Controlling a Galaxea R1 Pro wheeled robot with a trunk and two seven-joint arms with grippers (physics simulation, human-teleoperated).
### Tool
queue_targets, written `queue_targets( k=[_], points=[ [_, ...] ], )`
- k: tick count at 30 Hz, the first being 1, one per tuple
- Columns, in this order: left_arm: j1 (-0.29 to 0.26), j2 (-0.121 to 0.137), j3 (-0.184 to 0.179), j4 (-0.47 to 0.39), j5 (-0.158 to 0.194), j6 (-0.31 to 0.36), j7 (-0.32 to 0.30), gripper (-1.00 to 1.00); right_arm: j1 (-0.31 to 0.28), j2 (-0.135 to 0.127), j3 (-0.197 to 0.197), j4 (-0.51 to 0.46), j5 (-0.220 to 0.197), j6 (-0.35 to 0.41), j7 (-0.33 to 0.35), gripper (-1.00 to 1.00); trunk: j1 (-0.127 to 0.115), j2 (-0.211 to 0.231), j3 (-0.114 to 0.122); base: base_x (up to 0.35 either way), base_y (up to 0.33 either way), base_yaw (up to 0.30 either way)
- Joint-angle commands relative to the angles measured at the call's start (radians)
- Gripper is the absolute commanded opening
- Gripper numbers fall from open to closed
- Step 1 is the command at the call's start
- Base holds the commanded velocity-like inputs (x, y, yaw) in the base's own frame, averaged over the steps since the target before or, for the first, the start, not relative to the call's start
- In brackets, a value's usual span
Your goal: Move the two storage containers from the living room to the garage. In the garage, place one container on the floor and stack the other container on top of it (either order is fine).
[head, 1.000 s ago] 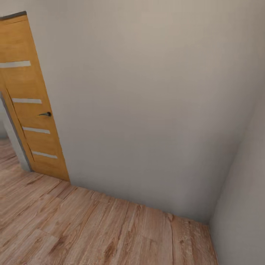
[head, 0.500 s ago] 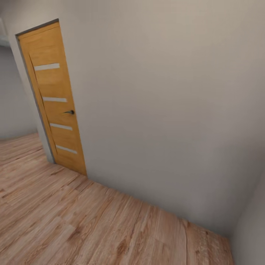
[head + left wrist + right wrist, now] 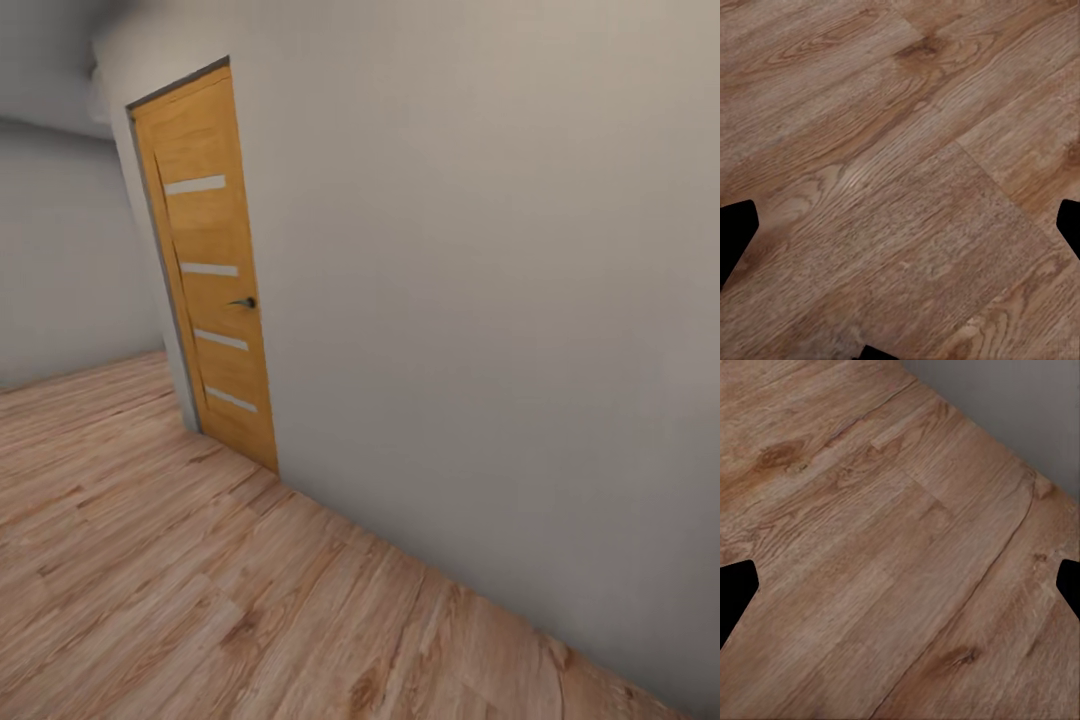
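Wood plank flooring (image 3: 907, 172) in mid-brown tones lies under the left gripper (image 3: 900, 225), its seams running diagonally. The two black fingertips (image 3: 735, 229) stand wide apart, with bare boards between them.

My left fingertips (image 3: 736, 229) are cut by the picture's sides, only black tips showing, and so are my right fingertips (image 3: 735, 589). The wall (image 3: 480, 300) runs off the head view's top and right, so its corner is cut off. The door (image 3: 205, 270) has a dark lever handle (image 3: 243, 302) near its right edge.
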Motion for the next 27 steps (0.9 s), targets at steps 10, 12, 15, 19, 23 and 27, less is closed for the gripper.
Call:
queue_targets(
  k=[10, 12, 15, 19, 23, 27],
  points=[
    [-0.002, 0.0, -0.004, 0.004, 0.001, -0.005, 0.005, 1.0, 0.001, 0.0, 0.0, -0.001, 0.011, 0.001, -0.008, 1.0, 0.001, 0.0, -0.001, 0.326, 0.0, 0.3],
    [-0.002, 0.0, -0.004, 0.004, 0.001, -0.005, 0.005, 1.0, 0.001, 0.0, 0.0, -0.001, 0.011, 0.001, -0.008, 1.0, 0.001, 0.0, -0.001, 0.327, 0.0, 0.3],
    [-0.002, 0.0, -0.004, 0.004, 0.001, -0.005, 0.005, 1.0, 0.001, 0.0, 0.0, -0.001, 0.011, 0.001, -0.008, 1.0, 0.001, 0.0, -0.001, 0.327, 0.0, 0.3],
    [-0.002, -0.001, -0.004, 0.004, 0.001, -0.005, 0.005, 1.0, 0.001, 0.0, 0.0, -0.001, 0.011, 0.001, -0.008, 1.0, 0.001, 0.0, -0.001, 0.327, 0.0, 0.3],
    [-0.002, 0.003, -0.004, 0.004, 0.003, -0.005, 0.005, 1.0, 0.001, 0.0, 0.0, -0.001, 0.012, 0.001, -0.008, 1.0, 0.001, 0.0, -0.001, 0.327, 0.0, 0.3],
    [-0.002, 0.002, -0.004, 0.004, 0.004, -0.005, 0.005, 1.0, 0.001, 0.0, 0.0, -0.001, 0.012, 0.001, -0.008, 1.0, 0.001, 0.0, -0.001, 0.327, 0.0, 0.3]
  ],
)
